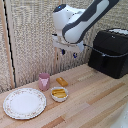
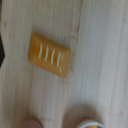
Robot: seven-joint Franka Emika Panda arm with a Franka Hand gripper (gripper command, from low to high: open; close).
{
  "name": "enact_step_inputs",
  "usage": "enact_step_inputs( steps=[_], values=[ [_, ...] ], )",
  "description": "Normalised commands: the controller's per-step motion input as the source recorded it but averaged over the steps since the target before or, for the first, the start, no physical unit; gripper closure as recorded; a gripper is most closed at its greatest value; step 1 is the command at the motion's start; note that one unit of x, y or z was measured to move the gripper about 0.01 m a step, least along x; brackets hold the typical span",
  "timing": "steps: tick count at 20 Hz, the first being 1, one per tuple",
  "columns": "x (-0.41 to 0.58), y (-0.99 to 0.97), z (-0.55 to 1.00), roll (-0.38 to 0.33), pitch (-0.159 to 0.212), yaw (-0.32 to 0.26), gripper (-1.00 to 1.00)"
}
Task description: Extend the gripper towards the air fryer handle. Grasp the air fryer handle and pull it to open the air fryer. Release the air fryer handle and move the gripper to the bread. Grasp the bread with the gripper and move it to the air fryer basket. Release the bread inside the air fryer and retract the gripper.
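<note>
On the exterior view's left a floral plate (image 1: pixel 24 103) is sitting on the wooden table (image 1: pixel 95 102), then a pink cup (image 1: pixel 44 81) and a white bowl (image 1: pixel 59 94) holding pale yellow sticks (image 1: pixel 59 92). These are looking like bystanders, not task items.

Just beyond the bowl and beside the cup, the bread (image 1: pixel 61 81) is lying flat on the bare wood, apart from both. Nothing is touching it. In the exterior view its long axis is running diagonally, one end toward the cup side, the other toward the viewer and the view's right. In the wrist view the bread (image 2: pixel 50 54) is showing as an orange slab with pale slash marks across its top.

Above it, well clear of the table, the gripper (image 1: pixel 66 52) is hanging from the white-and-grey arm, seemingly lined up for a descent onto the bread. The claw is apart, though its fingers are small and blurred, and absent from the wrist view.

At the far right the air fryer (image 1: pixel 111 51) is standing on the table. Whether the drawer is pulled out is unclear.
</note>
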Motion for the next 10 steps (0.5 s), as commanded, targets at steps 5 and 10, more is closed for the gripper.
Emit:
enact_step_inputs(
  steps=[5, 10],
  values=[
    [0.08, -0.34, -0.22, -0.289, -0.141, -0.055, -1.0],
    [0.0, -0.44, -0.29, -0.193, -0.015, -0.103, -1.0]
  ],
)
